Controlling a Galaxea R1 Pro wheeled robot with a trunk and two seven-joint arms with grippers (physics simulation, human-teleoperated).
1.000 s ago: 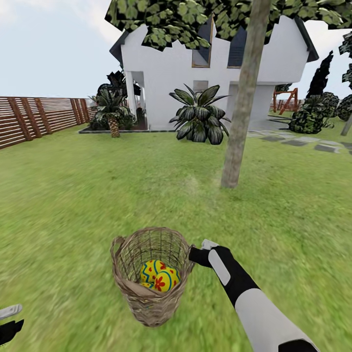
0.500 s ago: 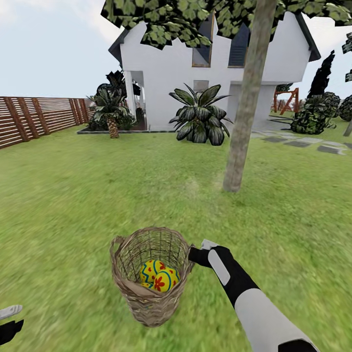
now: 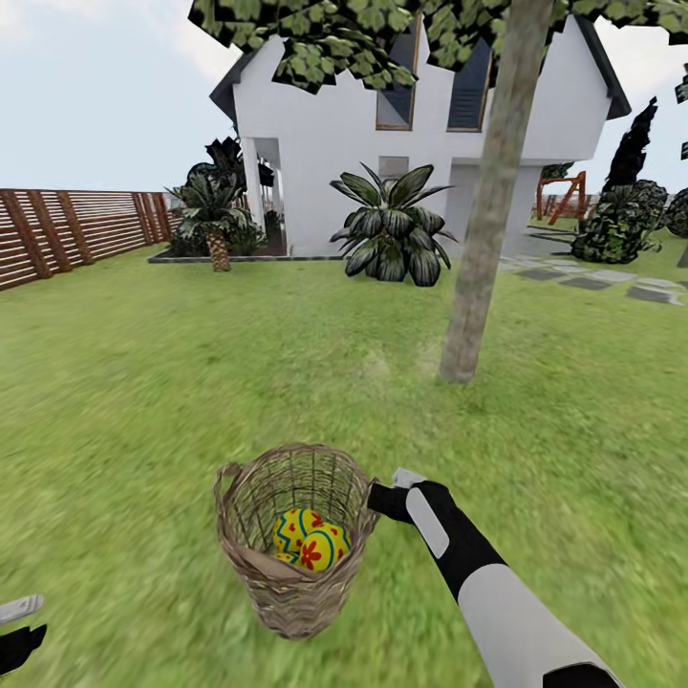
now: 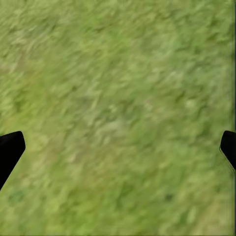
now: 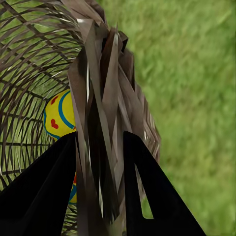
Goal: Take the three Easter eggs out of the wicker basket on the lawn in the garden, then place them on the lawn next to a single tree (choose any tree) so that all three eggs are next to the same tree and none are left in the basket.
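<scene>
The wicker basket (image 3: 291, 535) is in the lower middle of the head view, above the lawn (image 3: 143, 382). My right gripper (image 3: 379, 499) is shut on its right rim. Painted yellow Easter eggs (image 3: 311, 540) lie together at its bottom; I can make out two. In the right wrist view the right gripper (image 5: 101, 189) has its black fingers (image 5: 44, 191) on either side of the woven basket wall (image 5: 103, 98), and an egg (image 5: 59, 115) shows through the weave. The tree (image 3: 487, 220) stands ahead, slightly right. My left gripper (image 3: 14, 626) is open over grass, fingertips (image 4: 12, 147) wide apart.
A white house (image 3: 334, 124) with a large dark-leaved bush (image 3: 392, 229) stands behind the tree. The brown slat fence (image 3: 67, 229) runs along the left. Grey paving stones (image 3: 592, 282) and dark bushes (image 3: 616, 225) lie at the right. A short palm (image 3: 215, 225) grows near the house.
The whole view has shifted: the tree trunk and house have grown slightly larger and slid lower right, so the camera has moved nearer. Basket and right arm keep their place in the picture.
</scene>
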